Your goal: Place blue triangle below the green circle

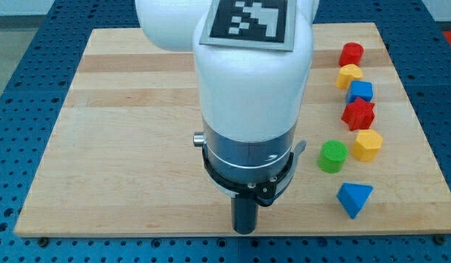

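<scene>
The blue triangle (354, 199) lies near the board's bottom right, just below and slightly right of the green circle (332, 156). The two are apart by a small gap. My tip (245, 231) is at the view's bottom centre, near the board's front edge, well to the left of both blocks and touching neither. The white arm body hides the middle of the board behind it.
Along the right side stand a red block (350, 53), a yellow block (349, 75), a small blue block (360, 91), a red star-like block (358, 115) and a yellow hexagon-like block (367, 145). The wooden board (115, 146) sits on a blue perforated table.
</scene>
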Tool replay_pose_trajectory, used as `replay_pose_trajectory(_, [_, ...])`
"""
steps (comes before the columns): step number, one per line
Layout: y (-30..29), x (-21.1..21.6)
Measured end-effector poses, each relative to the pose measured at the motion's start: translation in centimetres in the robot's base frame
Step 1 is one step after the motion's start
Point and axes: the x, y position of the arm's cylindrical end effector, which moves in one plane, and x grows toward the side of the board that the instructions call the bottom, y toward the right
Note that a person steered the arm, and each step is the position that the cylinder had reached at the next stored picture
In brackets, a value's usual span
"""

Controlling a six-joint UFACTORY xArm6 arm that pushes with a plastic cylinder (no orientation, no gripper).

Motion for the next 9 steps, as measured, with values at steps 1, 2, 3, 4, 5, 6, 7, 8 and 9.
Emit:
replay_pose_trajectory(1, [2.1, -0.1])
replay_pose_trajectory(2, [2.3, 0.0])
replay_pose_trajectory(3, [11.5, -0.1])
replay_pose_trajectory(4, [12.2, -0.3])
replay_pose_trajectory(5, [13.7, -0.3])
replay_pose_trajectory(6, [19.9, -0.2])
replay_pose_trajectory(7, [20.0, -0.2])
replay_pose_trajectory(8, [19.4, -1.8])
replay_pose_trajectory(9, [16.6, -5.0])
